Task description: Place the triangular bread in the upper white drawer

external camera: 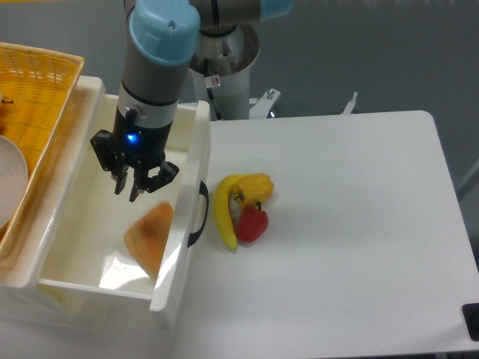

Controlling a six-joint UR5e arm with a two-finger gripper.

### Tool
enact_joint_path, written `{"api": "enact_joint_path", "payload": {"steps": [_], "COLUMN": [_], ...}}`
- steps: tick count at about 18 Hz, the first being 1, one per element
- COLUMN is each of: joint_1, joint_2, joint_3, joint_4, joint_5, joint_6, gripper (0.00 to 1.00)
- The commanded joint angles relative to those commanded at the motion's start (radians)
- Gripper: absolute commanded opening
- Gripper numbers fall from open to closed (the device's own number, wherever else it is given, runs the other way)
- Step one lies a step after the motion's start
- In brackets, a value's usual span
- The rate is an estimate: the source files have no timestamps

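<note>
The triangular bread (150, 235), an orange-tan wedge, lies inside the upper white drawer (191, 161), against its front wall. The drawer is pulled open, with a dark curved handle (200, 213) on its front. My gripper (129, 191) hangs inside the drawer, just above and behind the bread. Its fingers are apart and hold nothing.
A yellow woven basket (37, 90) sits on top at the left, with a white dish (11, 187) at its edge. On the white table (337, 224) next to the drawer front lie a banana (223, 213), a yellow bell pepper (254, 187) and a red pepper (252, 224).
</note>
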Motion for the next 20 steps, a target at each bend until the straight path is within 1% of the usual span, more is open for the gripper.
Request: {"api": "enact_joint_path", "payload": {"steps": [1, 4, 11, 12, 15, 16, 18, 20], "joint_1": [0.0, 0.014, 0.103, 0.116, 0.172, 0.181, 0.187, 0.204], "joint_2": [0.001, 0.003, 0.02, 0.02, 0.025, 0.018, 0.012, 0.008], "joint_3": [-0.002, 0.003, 0.023, 0.028, 0.034, 0.04, 0.051, 0.057], "joint_4": [-0.002, -0.002, 0.002, 0.012, 0.133, 0.158, 0.158, 0.158], "joint_5": [0.0, -0.002, -0.006, -0.006, 0.0, 0.029, 0.173, 0.19], "joint_6": [-0.002, -0.002, 0.006, 0.011, 0.012, 0.02, 0.093, 0.149], "gripper": [0.99, 1.0, 1.0, 1.0, 1.0, 1.0, 1.0, 1.0]}}
